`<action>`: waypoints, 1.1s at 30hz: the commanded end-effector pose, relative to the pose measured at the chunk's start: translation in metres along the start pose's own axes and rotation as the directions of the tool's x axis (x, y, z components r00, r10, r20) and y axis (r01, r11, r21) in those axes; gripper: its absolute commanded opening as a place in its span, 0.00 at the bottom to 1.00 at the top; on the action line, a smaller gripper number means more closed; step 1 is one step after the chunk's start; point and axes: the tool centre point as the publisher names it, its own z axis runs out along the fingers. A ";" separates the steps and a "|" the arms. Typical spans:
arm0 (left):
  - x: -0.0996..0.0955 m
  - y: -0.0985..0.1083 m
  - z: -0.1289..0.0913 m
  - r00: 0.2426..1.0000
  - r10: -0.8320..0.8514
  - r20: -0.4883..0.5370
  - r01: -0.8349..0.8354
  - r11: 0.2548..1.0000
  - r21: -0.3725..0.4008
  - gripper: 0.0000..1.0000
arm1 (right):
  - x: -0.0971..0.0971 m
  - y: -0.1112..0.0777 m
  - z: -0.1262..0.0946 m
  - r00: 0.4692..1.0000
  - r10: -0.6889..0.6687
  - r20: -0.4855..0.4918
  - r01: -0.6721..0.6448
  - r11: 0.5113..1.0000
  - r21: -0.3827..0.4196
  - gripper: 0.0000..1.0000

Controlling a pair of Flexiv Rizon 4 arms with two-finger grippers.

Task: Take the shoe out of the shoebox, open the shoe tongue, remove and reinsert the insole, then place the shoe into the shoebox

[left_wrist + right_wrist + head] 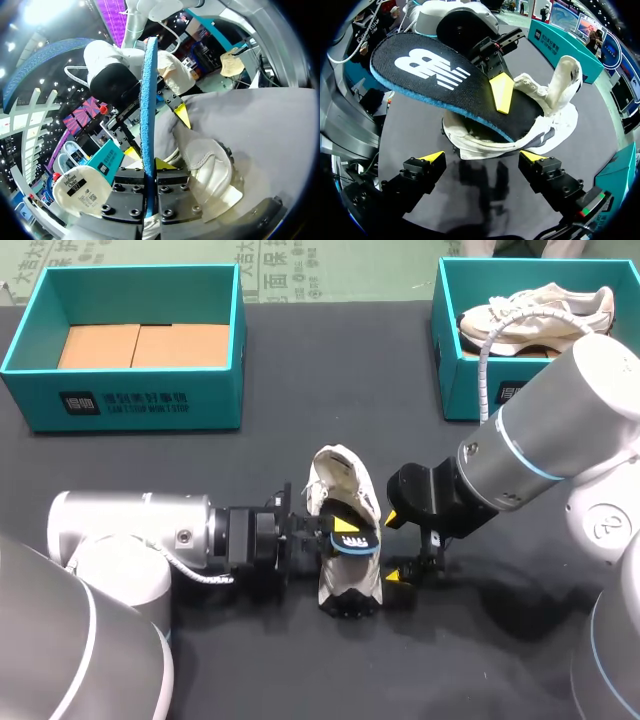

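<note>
On the dark desk (330, 360) the left arm (130, 535) lies level and the right arm (540, 440) slants down. The white shoe (335, 475) sits mid-desk between them. The left hand (148, 159) pinches the insole (445, 80), which is half out of the shoe. The right hand (482, 157) gapes wide, holding nothing.

- The left hand (148, 159) clamps the blue-edged insole (148, 90), seen edge-on, between its yellow tips.
- The white shoe (207, 167) lies just beside it on the grey table (270, 130).

Dark surface (330, 400) stretches across. Up at one o'clock, a second teal box (455, 385) sits at the far edge, with a spare pale sneaker (535, 315) lying inside.
</note>
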 end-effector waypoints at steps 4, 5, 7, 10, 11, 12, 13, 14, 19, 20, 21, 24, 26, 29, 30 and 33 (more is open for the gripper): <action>-0.006 0.020 0.009 1.000 -0.012 -0.027 0.011 0.999 -0.041 0.00 | 0.002 -0.001 0.001 1.000 0.000 0.003 0.000 1.000 -0.001 1.00; -0.006 0.021 0.009 0.999 -0.010 -0.030 0.008 0.999 -0.048 0.00 | 0.002 -0.001 0.001 1.000 0.000 0.003 0.000 1.000 -0.001 1.00; -0.006 0.022 0.010 0.999 -0.009 -0.032 0.007 0.999 -0.053 0.00 | 0.002 -0.001 0.001 1.000 0.000 0.003 0.000 1.000 -0.001 1.00; -0.006 0.020 0.009 0.999 -0.011 -0.031 0.009 0.999 -0.046 0.00 | 0.002 -0.001 0.001 1.000 0.000 0.003 0.000 1.000 -0.001 1.00; -0.006 0.018 0.009 1.000 -0.012 -0.028 0.011 0.999 -0.041 0.00 | 0.002 -0.001 0.001 1.000 0.000 0.003 0.000 1.000 -0.001 1.00; -0.006 0.017 0.009 1.000 -0.013 -0.027 0.012 0.999 -0.037 0.00 | 0.002 -0.001 0.001 1.000 0.000 0.003 0.000 1.000 -0.001 1.00; -0.005 0.015 0.009 1.000 -0.013 -0.026 0.012 0.999 -0.035 0.00 | 0.002 -0.001 0.001 1.000 0.000 0.003 0.000 1.000 -0.001 1.00; -0.004 0.013 0.009 1.000 -0.013 -0.025 0.013 1.000 -0.028 0.00 | 0.002 -0.001 0.001 1.000 0.000 0.003 0.000 1.000 -0.001 1.00; -0.003 0.002 0.007 1.000 -0.013 -0.020 0.013 1.000 -0.014 0.29 | 0.002 -0.001 0.001 1.000 0.000 0.003 0.000 1.000 -0.001 1.00; -0.003 -0.001 0.006 1.000 -0.011 -0.015 0.011 1.000 -0.010 0.30 | 0.002 -0.001 0.001 1.000 0.000 0.003 0.000 1.000 -0.001 1.00; -0.004 -0.003 0.005 1.000 -0.010 -0.013 0.010 1.000 -0.009 0.30 | 0.002 -0.001 0.001 1.000 0.000 0.003 0.000 1.000 -0.001 1.00; -0.006 -0.012 0.004 1.000 -0.003 -0.001 0.003 1.000 0.000 0.33 | 0.002 -0.001 0.001 1.000 0.000 0.003 0.000 1.000 -0.001 1.00; -0.007 -0.018 0.004 1.000 0.007 0.004 -0.007 1.000 0.009 0.32 | 0.002 -0.001 0.001 1.000 0.000 0.003 0.000 1.000 -0.001 1.00; -0.006 -0.028 0.003 1.000 0.025 0.014 -0.025 0.999 0.021 0.31 | 0.002 -0.001 0.001 1.000 0.000 0.003 0.000 1.000 -0.001 1.00; -0.006 -0.032 0.003 0.999 0.035 0.020 -0.035 0.999 0.022 0.32 | 0.002 -0.001 0.001 1.000 0.000 0.003 0.000 1.000 -0.001 1.00; -0.005 -0.039 0.003 0.999 0.043 0.027 -0.044 0.999 0.031 0.27 | 0.002 -0.001 0.001 1.000 0.000 0.003 0.000 1.000 -0.001 1.00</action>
